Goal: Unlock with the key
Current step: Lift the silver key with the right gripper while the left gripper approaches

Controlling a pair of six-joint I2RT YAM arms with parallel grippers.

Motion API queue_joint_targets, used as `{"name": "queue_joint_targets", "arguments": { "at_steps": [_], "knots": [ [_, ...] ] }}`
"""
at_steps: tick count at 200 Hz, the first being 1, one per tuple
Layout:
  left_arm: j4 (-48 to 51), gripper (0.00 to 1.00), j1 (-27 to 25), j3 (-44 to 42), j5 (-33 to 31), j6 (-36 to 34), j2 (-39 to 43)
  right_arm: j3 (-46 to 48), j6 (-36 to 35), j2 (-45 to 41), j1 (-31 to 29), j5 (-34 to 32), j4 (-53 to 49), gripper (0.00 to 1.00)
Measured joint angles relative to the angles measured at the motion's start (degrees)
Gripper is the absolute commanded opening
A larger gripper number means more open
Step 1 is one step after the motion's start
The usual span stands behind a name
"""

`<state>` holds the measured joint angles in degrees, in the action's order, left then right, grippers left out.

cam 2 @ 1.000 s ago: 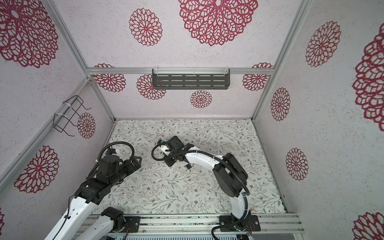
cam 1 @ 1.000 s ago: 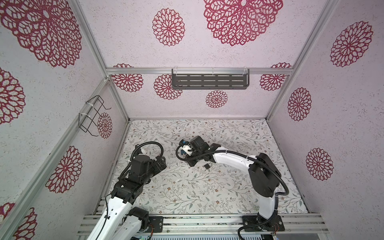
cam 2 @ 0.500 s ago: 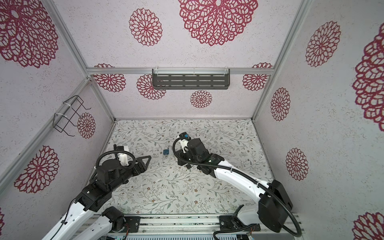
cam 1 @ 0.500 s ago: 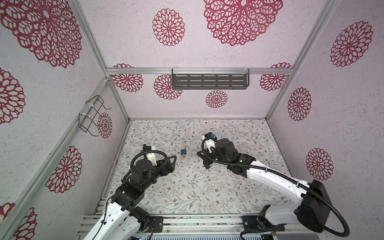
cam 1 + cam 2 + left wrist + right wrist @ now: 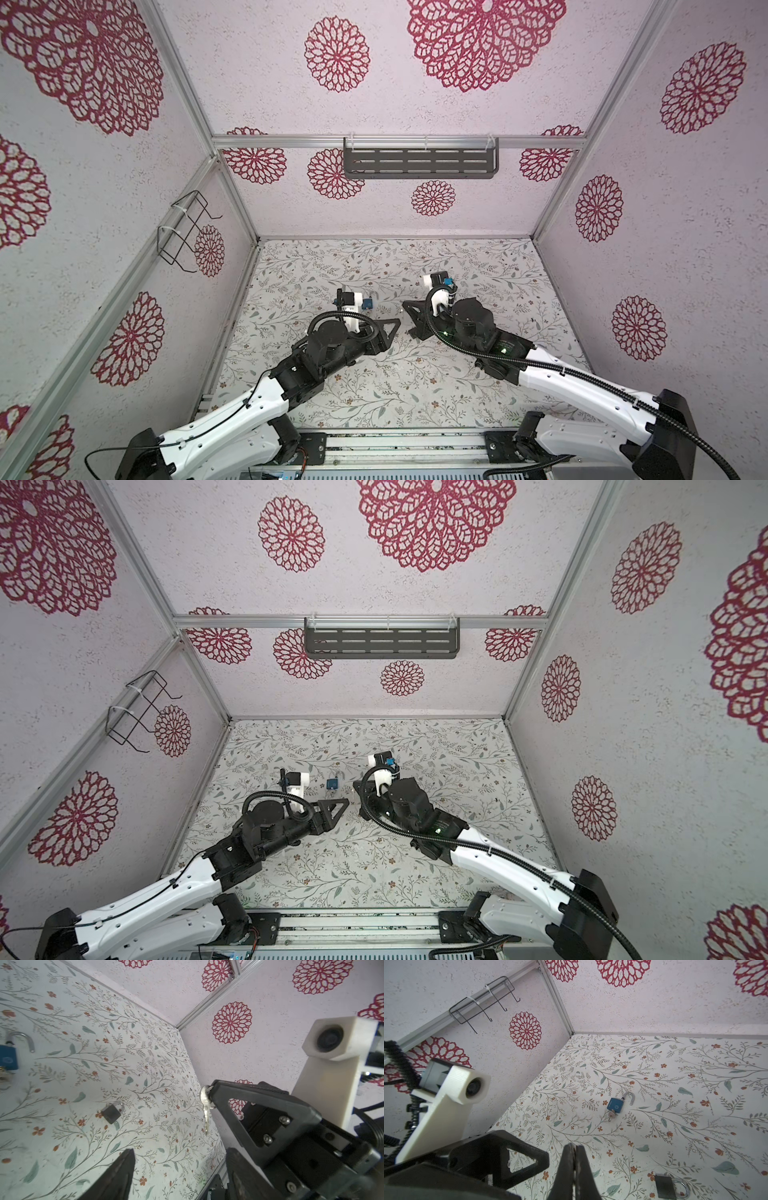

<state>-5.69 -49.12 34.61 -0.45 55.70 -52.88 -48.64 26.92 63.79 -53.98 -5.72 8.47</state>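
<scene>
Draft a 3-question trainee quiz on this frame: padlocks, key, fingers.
1. True or false: the blue padlock lies with its shackle open.
2. What hangs from the shut fingers of the right gripper? A) a key B) the blue padlock C) nothing
3. Fill in: the shackle of the black padlock is ____.
Key: 1 true; 2 A; 3 closed.

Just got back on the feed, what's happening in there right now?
The blue padlock lies on the table with its shackle open and a key in its base. The right hand is shut on a second key, held above the table. The left hand is open and empty. The black padlock lies closed nearby.
</scene>
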Motion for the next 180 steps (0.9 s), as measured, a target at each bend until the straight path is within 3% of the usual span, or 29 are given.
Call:
{"name": "queue_joint_targets", "arguments": {
  "at_steps": [54, 180],
  "knots": [
    [-6.34, 0.50, -0.33, 0.07, 0.59, 1.70, -1.79, 2.10, -0.35, -1.55, -0.46, -0.68, 4.66, 0.00],
    [-10.75, 0.24, -0.44, 1.90, 0.79, 1.68, -6.40, 3.26, -0.35, -1.53, -0.81, -0.02, 9.70, 0.00]
  ]
}}
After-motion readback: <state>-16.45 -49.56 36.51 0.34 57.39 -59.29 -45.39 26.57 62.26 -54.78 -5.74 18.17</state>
